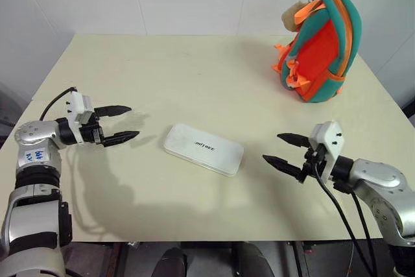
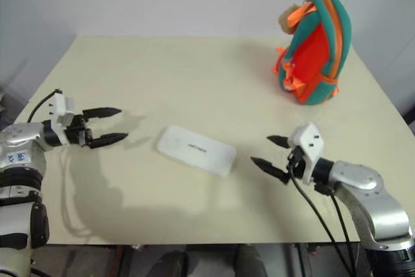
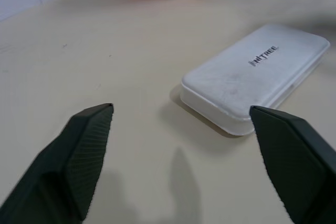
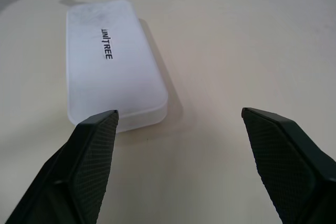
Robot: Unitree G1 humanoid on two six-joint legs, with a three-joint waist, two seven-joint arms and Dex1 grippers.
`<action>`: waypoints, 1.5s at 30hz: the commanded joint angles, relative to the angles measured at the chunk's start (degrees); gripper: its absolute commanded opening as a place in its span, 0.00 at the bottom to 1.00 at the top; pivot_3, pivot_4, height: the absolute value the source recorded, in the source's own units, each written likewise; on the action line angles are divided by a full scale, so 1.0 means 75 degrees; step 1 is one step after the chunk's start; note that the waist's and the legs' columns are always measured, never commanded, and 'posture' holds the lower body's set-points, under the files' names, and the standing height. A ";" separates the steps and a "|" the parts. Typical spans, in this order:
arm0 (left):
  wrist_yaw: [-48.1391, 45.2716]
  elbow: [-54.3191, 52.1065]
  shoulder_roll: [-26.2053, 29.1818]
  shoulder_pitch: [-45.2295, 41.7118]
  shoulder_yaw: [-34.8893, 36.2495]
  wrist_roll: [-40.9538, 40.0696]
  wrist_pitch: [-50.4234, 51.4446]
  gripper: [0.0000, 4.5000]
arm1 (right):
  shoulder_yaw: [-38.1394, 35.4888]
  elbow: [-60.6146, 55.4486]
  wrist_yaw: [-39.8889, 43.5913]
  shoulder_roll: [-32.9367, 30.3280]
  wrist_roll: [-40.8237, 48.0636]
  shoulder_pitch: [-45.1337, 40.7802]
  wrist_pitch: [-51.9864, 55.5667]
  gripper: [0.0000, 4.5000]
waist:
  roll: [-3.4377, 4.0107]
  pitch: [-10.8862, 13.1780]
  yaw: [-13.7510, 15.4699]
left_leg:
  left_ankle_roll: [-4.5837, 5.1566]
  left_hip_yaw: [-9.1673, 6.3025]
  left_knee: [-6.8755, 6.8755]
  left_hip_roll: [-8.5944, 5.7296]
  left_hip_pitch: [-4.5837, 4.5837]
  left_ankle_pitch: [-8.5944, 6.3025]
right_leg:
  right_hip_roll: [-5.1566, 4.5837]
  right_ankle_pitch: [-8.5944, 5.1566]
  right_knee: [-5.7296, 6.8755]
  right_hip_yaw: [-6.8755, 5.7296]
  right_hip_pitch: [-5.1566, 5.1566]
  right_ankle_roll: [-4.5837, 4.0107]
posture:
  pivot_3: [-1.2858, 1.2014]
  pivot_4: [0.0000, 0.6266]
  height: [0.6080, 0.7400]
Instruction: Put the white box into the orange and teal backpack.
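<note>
The white box (image 1: 203, 149) lies flat in the middle of the cream table (image 1: 194, 69), its dark lettering facing up. The orange and teal backpack (image 1: 319, 46) stands upright at the far right corner, a beige charm at its top. My left gripper (image 1: 125, 123) hovers open to the left of the box, its fingers pointing at it with a gap between. To the right of the box, my right gripper (image 1: 284, 150) is open too and points at the box's near end. Both wrist views show the box (image 3: 257, 74) (image 4: 113, 64) lying ahead of the spread fingers, untouched.
The table's front edge (image 1: 194, 239) runs just below both arms. Black cables (image 1: 343, 218) hang from my right wrist. A white wall stands behind the table.
</note>
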 commanded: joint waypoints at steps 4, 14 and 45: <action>0.0044 -0.0261 -0.0153 -0.0125 0.0103 -0.0122 0.0236 0.45 | 0.0071 -0.0046 0.0026 0.0115 -0.0141 0.0137 -0.0227 0.55 | 0.0000 0.0000 0.0016 | 0.0000 -0.0001 -0.0003 0.0000 -0.0001 0.0000 | 0.0000 0.0000 -0.0002 0.0000 0.0000 0.0000 | 0.52 0.24 1.00; 0.0026 -0.0385 -0.0317 -0.0085 -0.0203 0.0120 0.0456 0.00 | 0.0677 0.0168 -0.0257 0.0504 -0.0829 -0.0077 -0.0487 0.03 | 0.0000 0.0000 -0.0002 | 0.0000 -0.0001 -0.0001 0.0002 0.0002 0.0000 | 0.0003 0.0000 0.0003 0.0000 0.0000 -0.0001 | 0.52 0.24 1.00; 0.1109 0.1147 -0.1298 -0.1020 -0.1214 0.1592 -0.0082 0.00 | 0.2041 -0.0130 -0.0737 0.1136 -0.2094 -0.0083 -0.0261 0.03 | -0.0001 0.0000 0.0007 | 0.0000 -0.0001 0.0000 0.0000 -0.0002 0.0000 | 0.0004 0.0001 -0.0004 0.0000 0.0000 0.0000 | 0.52 0.24 1.00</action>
